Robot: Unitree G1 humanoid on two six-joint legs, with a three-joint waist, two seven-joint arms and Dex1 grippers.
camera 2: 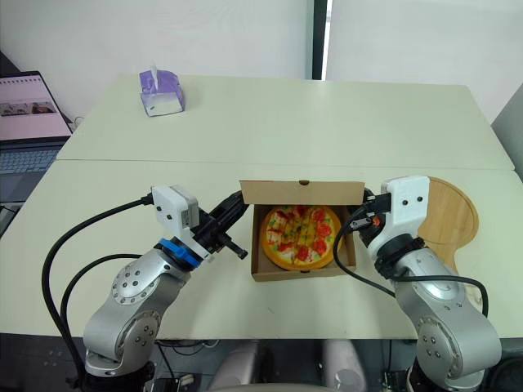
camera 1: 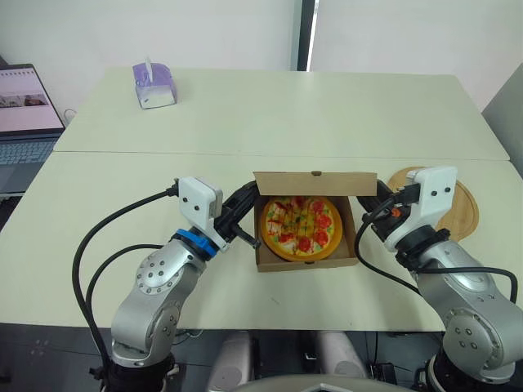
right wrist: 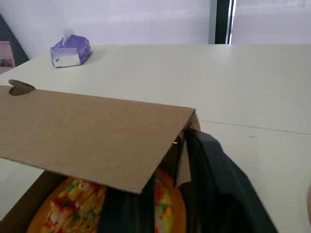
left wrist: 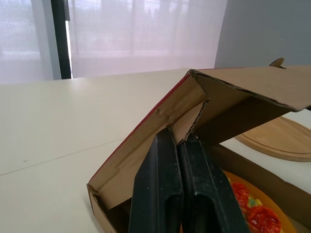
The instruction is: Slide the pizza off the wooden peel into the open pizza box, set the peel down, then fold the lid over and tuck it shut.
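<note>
The left arm (camera 1: 155, 286) and right arm (camera 1: 466, 282) are rounded silver-grey shells, each wrist carrying a white box (camera 1: 200, 202) with dark screw dots, the left a blue ring (camera 1: 196, 242), thick black cables (camera 1: 78, 257) looping out, the left end effector (left wrist: 181, 141) matte black.

This looks like an office or meeting room. Two plain pale worktops (camera 1: 245, 114) are pushed together, with an open laptop (camera 1: 24, 122) off to the left and a tissue box (camera 1: 154, 86) on the far one. Behind them are bare white walls (camera 1: 163, 33) and sheer curtains (left wrist: 146, 34) over a bright window.
</note>
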